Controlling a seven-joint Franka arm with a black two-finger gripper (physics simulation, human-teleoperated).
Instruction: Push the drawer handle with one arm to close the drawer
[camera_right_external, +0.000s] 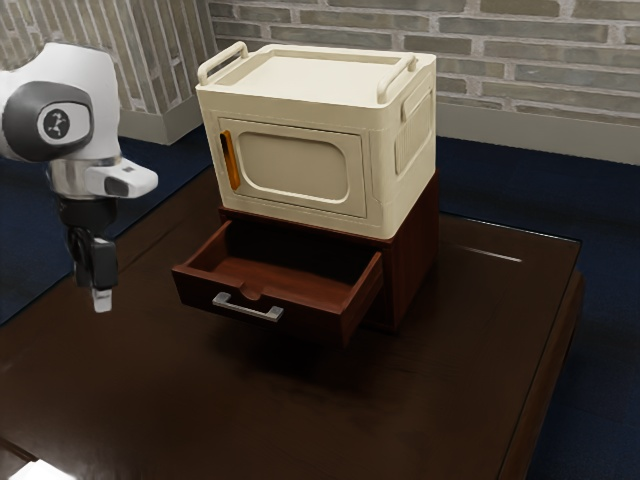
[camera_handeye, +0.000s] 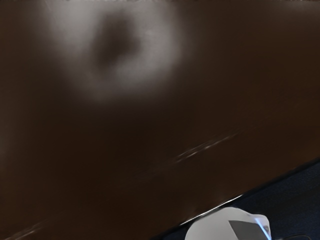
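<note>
My black gripper (camera_right_external: 102, 298) hangs pointing down at the exterior view's left, above the table and apart from the drawer. The dark red-brown drawer (camera_right_external: 262, 285) stands pulled out of its wooden cabinet (camera_right_external: 412, 262). A silver bar handle (camera_right_external: 247, 308) is fixed to the drawer's front, to the exterior view's right of the gripper and with a wide gap between them.
A cream box (camera_right_external: 405, 160) with an orange door handle (camera_right_external: 231, 160) rests on the cabinet. The dark brown table (camera_right_external: 440, 400) extends around it. In the wrist view, a white rounded object (camera_handeye: 212, 226) lies beyond the table (camera_handeye: 125, 165) edge.
</note>
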